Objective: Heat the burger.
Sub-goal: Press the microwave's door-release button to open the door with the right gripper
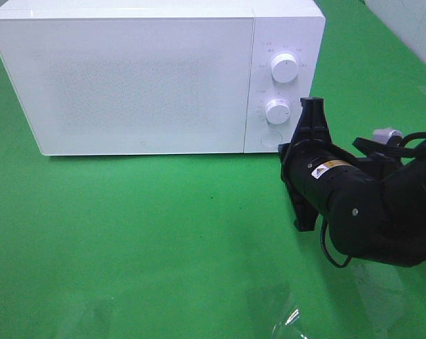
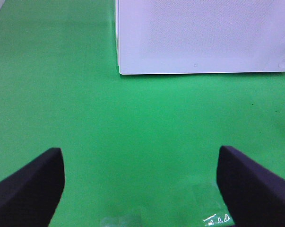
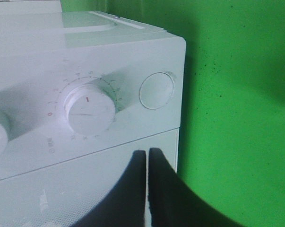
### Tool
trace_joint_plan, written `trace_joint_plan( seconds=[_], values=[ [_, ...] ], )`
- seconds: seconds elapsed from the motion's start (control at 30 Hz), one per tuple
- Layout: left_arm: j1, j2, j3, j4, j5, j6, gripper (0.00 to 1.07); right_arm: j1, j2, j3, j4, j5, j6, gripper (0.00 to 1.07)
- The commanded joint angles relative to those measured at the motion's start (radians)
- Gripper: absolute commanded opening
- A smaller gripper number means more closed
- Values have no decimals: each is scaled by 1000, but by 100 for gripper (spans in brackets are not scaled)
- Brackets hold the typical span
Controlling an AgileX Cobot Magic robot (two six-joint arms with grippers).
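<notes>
Two grippers are over one big green surface (image 1: 163, 233). The surface shows in every view. It is flat and bright green. At the near edge there are some shiny see-through patches (image 1: 287, 314) that catch the light.

Nearest is the left gripper (image 2: 140, 156). Its two dark fingers (image 2: 29, 189) are spread wide apart. Only green surface shows between them, so it holds nothing. It shows only in its own wrist view.

A bit farther, on the right side, is the black right arm (image 1: 368, 205). At its end is the right gripper (image 1: 313, 100). Its two fingers are pressed together, with only a thin line between them, and nothing is pinched in there. The tip points at the front of the microwave (image 1: 128, 78), close to the lower knob (image 1: 277, 111) and the round button (image 1: 271, 136). I cannot tell if it touches.

The microwave is white and stands at the far side of the surface. Its door (image 1: 135, 88) is shut. To the right of the door are a top knob (image 1: 285, 68), the lower knob and the round button, one under the other.

The burger cannot be seen in any view. With the door shut, I cannot tell if it is inside.

Far off in the right corner, past the green, something pale (image 1: 410, 21) shows.
</notes>
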Motion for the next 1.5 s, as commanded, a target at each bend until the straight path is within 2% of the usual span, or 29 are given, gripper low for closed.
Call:
trace_joint_plan(
  seconds=[0.03,0.33,0.67,1.2,1.5],
  values=[
    [2,-4,3,1,0,2,80,-15,43,-31,-57,16,46,0],
    [2,-4,3,1,0,2,80,-29,117,-84,-85,20,50,0],
    [2,-4,3,1,0,2,80,-109,152,-146,-145,43,53,0],
    [2,-4,3,1,0,2,80,-124,227,-216,-169,45,73,0],
    [2,-4,3,1,0,2,80,-166,236,-254,-185,48,44,0]
  ],
)
